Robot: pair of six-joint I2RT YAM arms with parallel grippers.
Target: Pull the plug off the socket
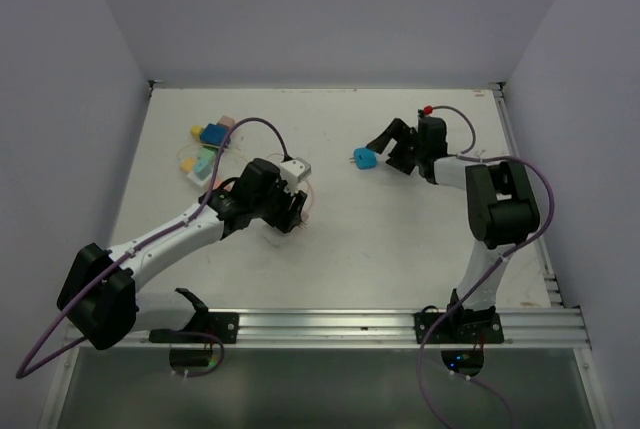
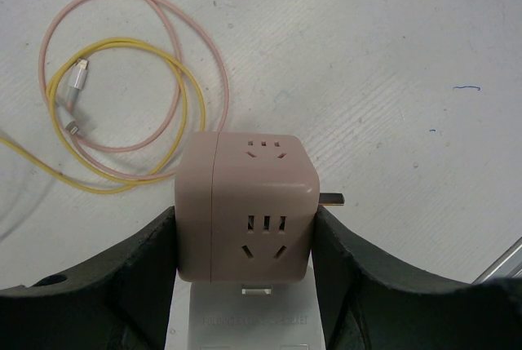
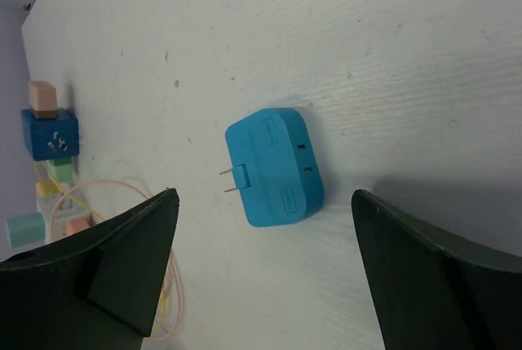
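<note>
Top view, your left claw (image 1: 285,207) near the middle of the bench (image 1: 400,259), right claw (image 1: 392,152) spread wide beside the blue plug (image 1: 364,158), left wrist, claw clamped on the pink cube socket (image 2: 245,195), right wrist, rounded blue plug (image 3: 273,168), two bare prongs, lying loose, untouched.

A white table (image 1: 400,249), lightly scuffed, sits under soft, even light — boxed in by plain pale lilac panels: the left wall (image 1: 60,99), the far wall (image 1: 330,9) and the right wall (image 1: 590,99). A silver metal rail (image 1: 330,326) runs along its near edge.
</note>
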